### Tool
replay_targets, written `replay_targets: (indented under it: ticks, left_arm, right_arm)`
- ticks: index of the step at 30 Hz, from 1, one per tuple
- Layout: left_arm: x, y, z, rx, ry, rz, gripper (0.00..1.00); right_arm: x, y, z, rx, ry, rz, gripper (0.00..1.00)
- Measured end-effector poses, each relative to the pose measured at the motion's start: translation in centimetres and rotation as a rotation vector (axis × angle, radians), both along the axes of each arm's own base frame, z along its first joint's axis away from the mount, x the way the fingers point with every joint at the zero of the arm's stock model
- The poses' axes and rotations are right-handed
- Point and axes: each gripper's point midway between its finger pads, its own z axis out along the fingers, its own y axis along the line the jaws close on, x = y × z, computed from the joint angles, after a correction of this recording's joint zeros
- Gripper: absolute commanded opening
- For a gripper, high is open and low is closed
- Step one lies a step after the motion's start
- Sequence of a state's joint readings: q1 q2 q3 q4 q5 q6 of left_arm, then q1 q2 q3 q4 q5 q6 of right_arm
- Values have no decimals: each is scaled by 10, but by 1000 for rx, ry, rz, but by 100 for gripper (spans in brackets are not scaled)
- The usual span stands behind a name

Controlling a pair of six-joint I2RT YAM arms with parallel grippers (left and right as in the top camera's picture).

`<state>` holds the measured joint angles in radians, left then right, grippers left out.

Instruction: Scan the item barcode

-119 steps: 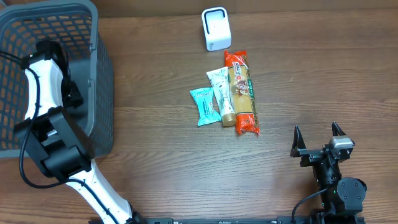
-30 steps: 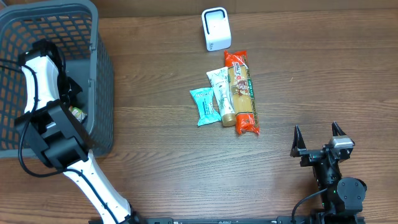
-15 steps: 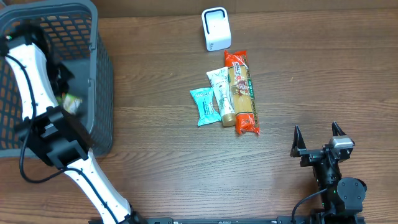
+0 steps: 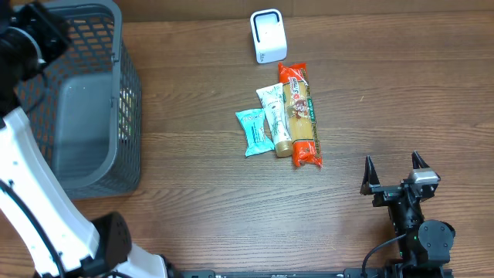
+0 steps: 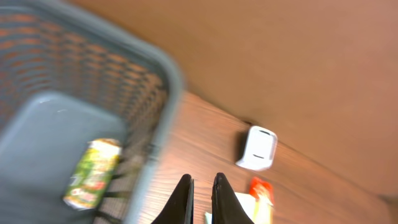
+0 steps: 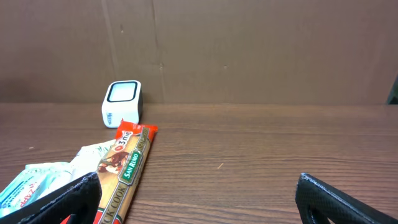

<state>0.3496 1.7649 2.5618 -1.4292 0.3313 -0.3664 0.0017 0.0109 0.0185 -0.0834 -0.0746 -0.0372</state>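
In the left wrist view my left gripper (image 5: 203, 178) is shut with nothing between its fingers, high above the grey basket (image 5: 169, 73). A green packet (image 5: 93, 173) lies on the basket floor below it. The overhead view shows the packet through the mesh of the basket's right side, and the left arm (image 4: 23, 154) reaches up along its left side. The white scanner (image 4: 268, 35) stands at the back of the table. In front of it lie an orange pasta packet (image 4: 299, 114), a white tube (image 4: 273, 116) and a teal packet (image 4: 251, 131). My right gripper (image 4: 394, 167) rests open at the front right.
The right wrist view looks across bare wood to the scanner (image 6: 122, 102), the pasta packet (image 6: 127, 171) and the teal packet (image 6: 31, 180). A brown cardboard wall closes off the back of the table.
The left arm has lifted up and out of the basket toward the back left. The green packet seen beside it before now shows overhead through the basket's right side. The right arm has not moved.
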Motion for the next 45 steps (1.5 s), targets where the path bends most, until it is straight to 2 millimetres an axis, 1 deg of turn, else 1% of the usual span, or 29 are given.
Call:
replay_targets:
  ticks: [1, 2, 3, 4, 5, 6, 7, 8, 9, 10, 11, 12, 15, 17, 19, 20, 21, 24, 27, 29, 32, 33, 34, 36, 37, 39, 41, 45]
  left_arm:
    - [-4, -13, 4, 8, -7, -25, 5]
    - [-5, -21, 4, 13, 0, -33, 4]
    - [-7, -20, 0, 14, 21, -8, 4]
    - [-9, -12, -10, 15, 68, 55, 5]
    - [-10, -3, -18, 14, 105, 115, 10]
    - [-11, 6, -25, 17, 137, 171, 17]
    - [-12, 17, -33, 27, 169, 233, 29]
    - [-11, 25, -39, 42, 193, 277, 42]
    - [-11, 34, -45, 57, 217, 322, 66]
    - [-11, 43, -52, 82, 245, 358, 75]
    - [-10, 46, -54, 89, 252, 371, 82]
    - [-8, 58, -66, 126, 297, 409, 84]
    - [0, 79, -96, 161, 401, 455, 87]
    - [8, 97, -123, 158, 477, 479, 88]
    - [9, 112, -144, 152, 539, 478, 88]
    - [9, 124, -163, 141, 592, 462, 88]
    - [9, 131, -173, 133, 623, 454, 88]
    - [0, 144, -201, 105, 722, 415, 86]
    - [2, 153, -230, 93, 791, 340, 85]
    - [8, 150, -244, 81, 811, 274, 86]
    - [22, 136, -269, 36, 825, 130, 86]
    - [27, 127, -280, 22, 835, 65, 87]
    - [32, 118, -287, 18, 840, 9, 87]
    - [37, 106, -294, 17, 852, -41, 87]
    - [40, 96, -300, 14, 866, -69, 87]
    - [42, 87, -310, 17, 897, -91, 86]
    - [42, 83, -317, 26, 924, -100, 86]
    - [41, 84, -323, 44, 950, -99, 85]
  right_arm:
    - [0, 0, 0, 0, 0, 0, 100]
    - [0, 0, 0, 0, -1, 0, 100]
    - [0, 0, 0, 0, 0, 0, 100]
    - [0, 0, 0, 0, 0, 0, 100]
    - [0, 0, 0, 0, 0, 0, 100]
    - [0, 0, 0, 0, 0, 0, 100]
    - [0, 0, 0, 0, 0, 0, 100]
    - [0, 0, 0, 0, 0, 0, 100]
    - [0, 0, 0, 0, 0, 0, 100]
    - [0, 0, 0, 0, 0, 0, 100]
    - [0, 0, 0, -1, 0, 0, 100]
    - [0, 0, 0, 0, 0, 0, 100]
    - [0, 0, 0, 0, 0, 0, 100]
    - [0, 0, 0, 0, 0, 0, 100]
    - [0, 0, 0, 0, 0, 0, 100]
    - [0, 0, 0, 0, 0, 0, 100]
    - [0, 0, 0, 0, 0, 0, 100]
    - [0, 0, 0, 0, 0, 0, 100]
    - [0, 0, 0, 0, 0, 0, 100]
    - [0, 0, 0, -1, 0, 0, 100]
    - [0, 0, 0, 0, 0, 0, 100]
    - [0, 0, 0, -1, 0, 0, 100]
    - [0, 0, 0, 0, 0, 0, 100]
    - [0, 0, 0, 0, 0, 0, 100]
    - [0, 0, 0, -1, 0, 0, 100]
    - [0, 0, 0, 0, 0, 0, 100]
    - [0, 0, 0, -1, 0, 0, 100]
    - [0, 0, 0, -1, 0, 0, 100]
